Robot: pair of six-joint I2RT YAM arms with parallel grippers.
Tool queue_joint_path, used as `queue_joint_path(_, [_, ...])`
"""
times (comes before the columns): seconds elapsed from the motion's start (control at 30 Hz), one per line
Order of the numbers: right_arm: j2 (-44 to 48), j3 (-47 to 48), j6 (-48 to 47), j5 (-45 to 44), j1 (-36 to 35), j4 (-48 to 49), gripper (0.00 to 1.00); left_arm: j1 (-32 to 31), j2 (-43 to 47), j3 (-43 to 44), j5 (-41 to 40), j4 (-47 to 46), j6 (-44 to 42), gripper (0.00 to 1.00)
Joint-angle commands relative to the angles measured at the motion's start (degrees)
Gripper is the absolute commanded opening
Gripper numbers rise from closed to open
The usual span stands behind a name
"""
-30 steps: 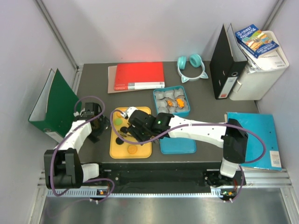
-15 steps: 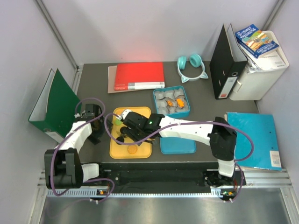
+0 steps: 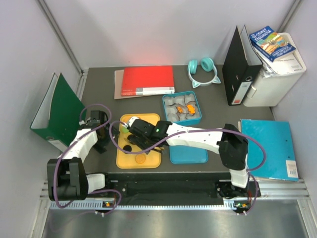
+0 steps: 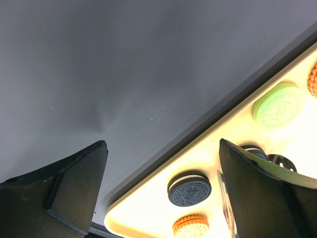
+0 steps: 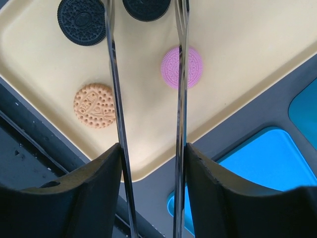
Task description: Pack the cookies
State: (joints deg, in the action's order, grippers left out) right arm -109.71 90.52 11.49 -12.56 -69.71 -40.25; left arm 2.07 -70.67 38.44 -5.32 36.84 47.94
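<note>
The cookies lie on a yellow tray [image 3: 151, 154]: black ones, orange ones, a green one and a pink one. My right gripper [image 3: 134, 137] hangs over the tray, shut on metal tongs [image 5: 112, 74]. In the right wrist view the tong blades straddle a black cookie [image 5: 146, 7] at the top edge, with another black cookie [image 5: 81, 15], a pink cookie [image 5: 182, 67] and a tan cookie [image 5: 94, 105] around them. My left gripper [image 4: 161, 146] stands open at the tray's left rim, near a black cookie [image 4: 189, 188].
A teal box [image 3: 182, 108] behind the tray holds paper cups with orange cookies in some; its teal lid [image 3: 188, 149] lies right of the tray. A green binder [image 3: 54, 111], a red book [image 3: 147, 81], headphones [image 3: 203, 71] and a black binder [image 3: 237, 69] ring the workspace.
The right arm has slid left across the tray with the tongs, and the blades have come slightly closer together. The left arm has stayed put.
</note>
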Motion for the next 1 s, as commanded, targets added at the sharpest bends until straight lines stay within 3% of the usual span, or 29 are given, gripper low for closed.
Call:
queue_joint_path(0.0, [-0.33, 3.17, -0.85, -1.85, -0.95, -0.53, 0.48, 0.31, 0.36, -0.03, 0.31, -0.98, 0.31, 0.98])
queue_joint_path(0.2, [0.81, 2.56, -1.03, -4.23, -0.86, -1.94, 0.41, 0.4, 0.19, -0.11, 0.31, -1.07, 0.31, 0.98])
queue_joint_path(0.53, [7.48, 3.0, -1.82, -10.2, -0.25, -4.22, 0.41, 0.4, 0.19, 0.15, 0.58, -1.07, 0.13, 0.98])
queue_joint_path(0.97, [20.49, -0.69, -1.82, -14.07, 9.94, -5.89, 0.41, 0.4, -0.16, -0.03, 1.19, -1.51, 0.13, 0.98])
